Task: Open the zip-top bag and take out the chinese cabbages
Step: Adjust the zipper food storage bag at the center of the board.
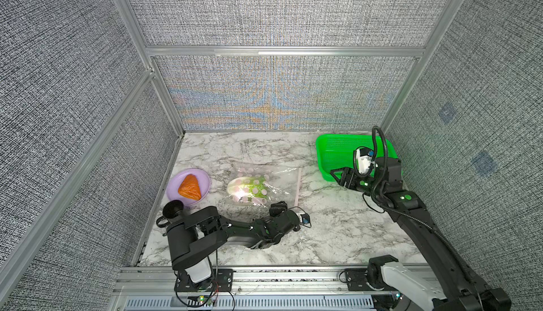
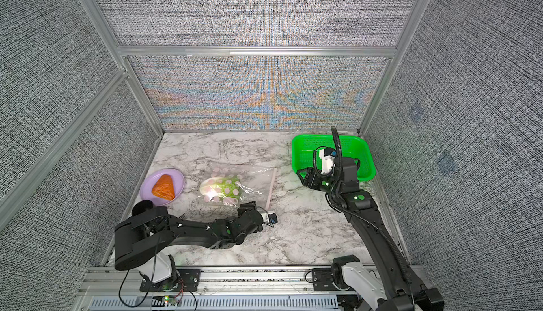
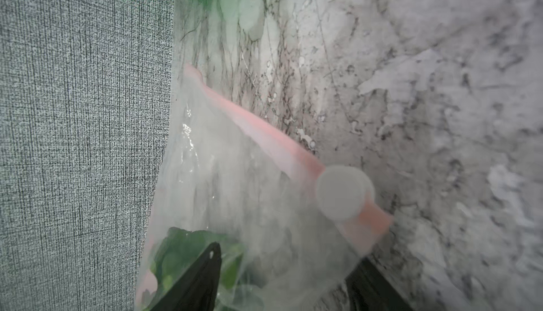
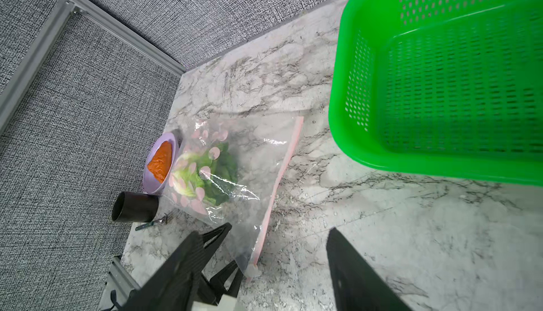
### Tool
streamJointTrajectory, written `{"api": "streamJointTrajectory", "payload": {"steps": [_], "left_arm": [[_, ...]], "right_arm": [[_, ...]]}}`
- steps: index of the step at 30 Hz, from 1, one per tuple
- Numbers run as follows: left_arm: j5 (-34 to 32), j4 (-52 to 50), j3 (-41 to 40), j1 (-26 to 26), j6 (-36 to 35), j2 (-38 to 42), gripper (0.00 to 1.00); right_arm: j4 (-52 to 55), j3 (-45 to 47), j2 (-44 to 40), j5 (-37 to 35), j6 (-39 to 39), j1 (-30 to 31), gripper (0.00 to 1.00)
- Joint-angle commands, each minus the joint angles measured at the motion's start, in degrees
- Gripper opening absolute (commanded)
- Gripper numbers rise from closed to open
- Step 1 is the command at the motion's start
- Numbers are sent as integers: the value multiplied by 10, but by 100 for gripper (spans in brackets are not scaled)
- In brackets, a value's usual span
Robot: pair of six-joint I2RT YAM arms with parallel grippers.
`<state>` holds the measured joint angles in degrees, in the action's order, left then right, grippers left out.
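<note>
The zip-top bag (image 1: 279,177) (image 2: 255,177) lies flat mid-table, clear with pale pink dots. Its pink zip strip (image 1: 298,186) (image 4: 282,165) runs along the edge facing the basket. The chinese cabbage (image 1: 246,187) (image 2: 220,189) (image 4: 194,174) is inside, at the end away from the strip. My left gripper (image 1: 281,205) (image 3: 289,253) is open at the bag's near corner, and the film there lies between its wide-apart fingers. The white slider (image 3: 340,195) (image 4: 252,271) sits on the strip just beyond them. My right gripper (image 1: 338,177) (image 4: 279,233) hangs open and empty above the table, beside the basket.
A green mesh basket (image 1: 326,148) (image 2: 296,148) (image 4: 340,89) stands at the back right, partly under the right arm. A purple plate (image 1: 176,183) with an orange wedge (image 1: 190,187) sits at the left. The left arm's body lies low along the table's front left.
</note>
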<state>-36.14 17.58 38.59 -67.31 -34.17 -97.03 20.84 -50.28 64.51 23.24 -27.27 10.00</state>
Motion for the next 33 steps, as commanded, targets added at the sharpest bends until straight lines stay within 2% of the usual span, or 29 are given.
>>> {"api": "streamJointTrajectory", "payload": {"steps": [1, 4, 7, 10, 13, 20, 25, 27, 33], "left_arm": [[-29, 40, 16, 9, 19, -30, 57], [-35, 53, 25, 16, 10, -45, 36], [-35, 45, 30, 17, 5, -31, 1], [-27, 36, 19, 17, 6, 13, 0], [3, 9, 6, 17, 6, 91, 0], [184, -169, 24, 17, 22, 356, 0], [286, -344, 88, 30, 44, 475, 0], [344, -391, 102, 40, 52, 517, 0], [445, -459, 98, 69, 75, 571, 0]], "right_arm": [[33, -10, -14, -13, 25, -3, 70], [41, -6, -35, -26, 26, -6, 71], [48, -2, -54, -34, 28, -7, 71], [47, 2, -61, -30, 27, -8, 71], [37, 4, -59, -13, 28, -9, 71], [2, -18, -48, 23, 62, -7, 71], [-25, -54, -56, 47, 86, -4, 72], [-41, -65, -65, 49, 113, 7, 72], [-135, -44, -142, 22, 246, 66, 72]]}}
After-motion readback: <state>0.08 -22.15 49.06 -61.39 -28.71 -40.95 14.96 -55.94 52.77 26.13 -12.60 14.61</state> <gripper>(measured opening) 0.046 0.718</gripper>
